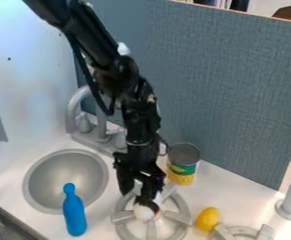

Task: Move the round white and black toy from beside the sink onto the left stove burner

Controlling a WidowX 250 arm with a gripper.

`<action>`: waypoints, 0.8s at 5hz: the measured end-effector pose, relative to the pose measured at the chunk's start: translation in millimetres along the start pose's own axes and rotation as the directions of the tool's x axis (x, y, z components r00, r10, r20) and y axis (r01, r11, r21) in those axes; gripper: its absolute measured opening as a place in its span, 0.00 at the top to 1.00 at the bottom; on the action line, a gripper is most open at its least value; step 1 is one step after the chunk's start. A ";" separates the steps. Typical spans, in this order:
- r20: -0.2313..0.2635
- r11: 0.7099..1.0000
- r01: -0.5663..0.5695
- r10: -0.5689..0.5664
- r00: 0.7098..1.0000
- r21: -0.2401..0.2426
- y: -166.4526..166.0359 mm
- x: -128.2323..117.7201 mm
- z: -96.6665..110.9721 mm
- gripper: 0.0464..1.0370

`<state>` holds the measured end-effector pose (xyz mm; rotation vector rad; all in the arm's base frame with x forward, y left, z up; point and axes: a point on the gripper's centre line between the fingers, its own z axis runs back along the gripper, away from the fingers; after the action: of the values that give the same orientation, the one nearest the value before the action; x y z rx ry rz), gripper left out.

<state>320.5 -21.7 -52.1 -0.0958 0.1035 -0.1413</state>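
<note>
Over the gray burner (122,216), the tool (138,194) hangs with fingers apart, close to a white object (143,213).

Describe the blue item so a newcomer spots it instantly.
Start at the round metal sink, image left. The blue bottle shape overlaps its near right rim. Unlike the yellow lemon shape farther right, it is long and narrow-necked.

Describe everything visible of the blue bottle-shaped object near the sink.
The blue bottle-shaped object is plain, smooth and plastic-looking, with a small rounded knob at the top, a narrow neck and a wider, elongated body with a rounded bottom. Its knob end overlaps the sink in view, while its body shows against the white counter. Whether it stands or lies is unclear. The gripper is not touching it.
</note>
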 end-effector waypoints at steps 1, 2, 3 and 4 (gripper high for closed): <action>0.020 1.000 0.009 -0.009 1.000 0.000 -1.3 1.6 5.5 0.03; 0.005 0.999 0.033 -0.033 0.999 0.026 -6.4 0.5 5.5 0.03; -0.001 0.995 0.059 -0.059 0.998 0.078 -11.6 3.1 6.6 0.04; -0.008 0.984 0.044 -0.043 0.999 0.175 -0.8 2.5 8.1 0.04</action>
<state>323.7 -22.1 -44.2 0.0780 0.0932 -0.1936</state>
